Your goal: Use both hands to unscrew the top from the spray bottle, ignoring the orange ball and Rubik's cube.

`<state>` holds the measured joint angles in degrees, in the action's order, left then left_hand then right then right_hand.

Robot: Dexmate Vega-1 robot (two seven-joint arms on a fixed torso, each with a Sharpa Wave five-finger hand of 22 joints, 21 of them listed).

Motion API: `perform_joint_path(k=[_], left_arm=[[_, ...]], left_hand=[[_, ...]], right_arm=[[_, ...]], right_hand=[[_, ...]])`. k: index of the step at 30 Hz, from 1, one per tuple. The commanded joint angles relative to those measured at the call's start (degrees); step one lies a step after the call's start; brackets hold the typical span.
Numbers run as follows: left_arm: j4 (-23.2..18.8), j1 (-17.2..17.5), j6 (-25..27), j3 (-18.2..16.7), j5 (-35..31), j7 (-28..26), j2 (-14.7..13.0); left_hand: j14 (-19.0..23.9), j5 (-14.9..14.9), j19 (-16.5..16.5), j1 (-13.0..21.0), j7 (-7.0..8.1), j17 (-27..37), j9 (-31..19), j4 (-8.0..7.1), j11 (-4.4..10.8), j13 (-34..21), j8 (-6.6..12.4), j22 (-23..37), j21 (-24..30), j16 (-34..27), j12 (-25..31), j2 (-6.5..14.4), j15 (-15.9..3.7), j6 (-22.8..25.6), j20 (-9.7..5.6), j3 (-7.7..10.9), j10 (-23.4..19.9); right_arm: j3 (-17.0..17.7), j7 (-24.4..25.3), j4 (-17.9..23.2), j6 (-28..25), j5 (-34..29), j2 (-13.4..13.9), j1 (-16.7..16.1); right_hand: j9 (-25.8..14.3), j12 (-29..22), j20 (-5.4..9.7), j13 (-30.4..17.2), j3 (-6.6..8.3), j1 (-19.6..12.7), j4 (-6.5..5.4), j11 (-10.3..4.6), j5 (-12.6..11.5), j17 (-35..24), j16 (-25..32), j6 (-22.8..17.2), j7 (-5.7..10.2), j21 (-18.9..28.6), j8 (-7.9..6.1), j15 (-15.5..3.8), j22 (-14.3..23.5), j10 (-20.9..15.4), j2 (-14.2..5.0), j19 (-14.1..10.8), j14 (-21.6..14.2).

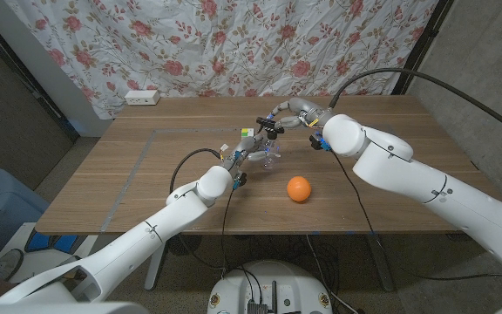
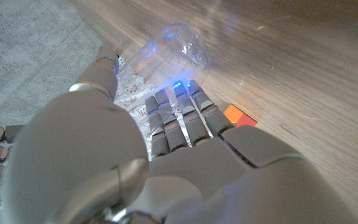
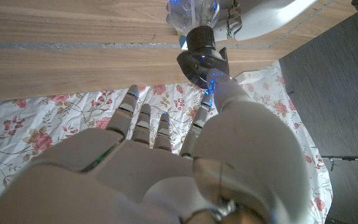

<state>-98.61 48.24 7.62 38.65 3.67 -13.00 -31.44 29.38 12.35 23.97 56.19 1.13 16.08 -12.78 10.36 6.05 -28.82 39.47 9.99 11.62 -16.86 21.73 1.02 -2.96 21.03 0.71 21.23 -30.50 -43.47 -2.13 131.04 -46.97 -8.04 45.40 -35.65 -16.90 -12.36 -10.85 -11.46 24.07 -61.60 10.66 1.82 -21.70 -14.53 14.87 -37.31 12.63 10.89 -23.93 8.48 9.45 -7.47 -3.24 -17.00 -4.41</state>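
- The left hand (image 1: 249,158) is near the middle of the table (image 1: 146,174), its fingers (image 2: 179,115) wrapped around the clear bottle (image 1: 268,153); in the left wrist view the thumb shows on one side of the bottle (image 2: 176,53) and the fingers on the other, so this hand holds the bottle's body.
- The right hand (image 1: 290,118) reaches in from the far side, fingers curled toward the bottle's upper end. In the right wrist view its thumb (image 3: 219,87) touches the dark top (image 3: 201,53) of the bottle (image 3: 191,12); the other fingers (image 3: 145,121) stretch out past it, apart from the top. Whether the top is actually pinched I cannot tell.
- The top (image 1: 271,128) is still on the bottle and sits between the two hands in the head view.
- The bottle is above the table's middle, tilted, its body toward the left hand and its top toward the right hand. Whether its base touches the wood I cannot tell.
- The cube (image 1: 247,133) sits just beside the left hand, on its far side; a corner of it, orange and red, shows past the fingers in the left wrist view (image 2: 240,116).
- The ball (image 1: 298,188) lies on the table nearer the robot, well apart from both hands and from the bottle.
- A white power strip (image 1: 142,98) lies at the far left edge of the table, in front of the flowered curtain (image 1: 234,44).
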Motion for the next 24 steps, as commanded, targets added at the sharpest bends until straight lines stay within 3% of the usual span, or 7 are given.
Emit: perform_joint_path(k=[1, 24], left_arm=[[-0.23, 0.13, 0.31, 0.26, 0.05, -0.03, 0.17], [0.55, -0.25, -0.98, 0.54, 0.22, 0.93, 0.20]], left_hand=[[0.52, 0.09, 0.33, -3.88, -0.51, 0.36, 0.01, -0.69, 0.63, -0.30, 0.53, 0.18, 0.00, 0.10, 0.21, 4.94, -4.05, 1.11, -0.06, 1.27, -1.19], [0.72, -0.03, 0.42, -4.37, -0.57, 0.44, 0.05, -0.79, 0.69, -0.41, 0.68, 0.18, 0.03, 0.16, 0.16, 4.83, -4.02, 1.25, -0.08, 1.17, -1.46]], right_arm=[[1.52, 3.17, -0.75, 3.08, 2.27, -0.29, -2.02], [2.42, 6.10, -1.44, 4.62, 3.92, -1.24, -3.47]], right_hand=[[-0.19, -0.44, 0.41, -0.11, 0.15, -1.37, -0.10, -0.75, 0.28, -0.32, 0.63, -2.22, -0.08, 0.41, -0.98, -0.73, 0.09, -1.12, -0.25, -0.83, -0.59], [0.27, -0.77, 1.49, -0.11, 0.39, -6.37, -0.12, -3.27, 0.88, -1.11, 1.83, -9.78, -0.02, 0.11, -3.99, -3.15, 0.11, -4.35, -0.95, -1.76, -1.95]])
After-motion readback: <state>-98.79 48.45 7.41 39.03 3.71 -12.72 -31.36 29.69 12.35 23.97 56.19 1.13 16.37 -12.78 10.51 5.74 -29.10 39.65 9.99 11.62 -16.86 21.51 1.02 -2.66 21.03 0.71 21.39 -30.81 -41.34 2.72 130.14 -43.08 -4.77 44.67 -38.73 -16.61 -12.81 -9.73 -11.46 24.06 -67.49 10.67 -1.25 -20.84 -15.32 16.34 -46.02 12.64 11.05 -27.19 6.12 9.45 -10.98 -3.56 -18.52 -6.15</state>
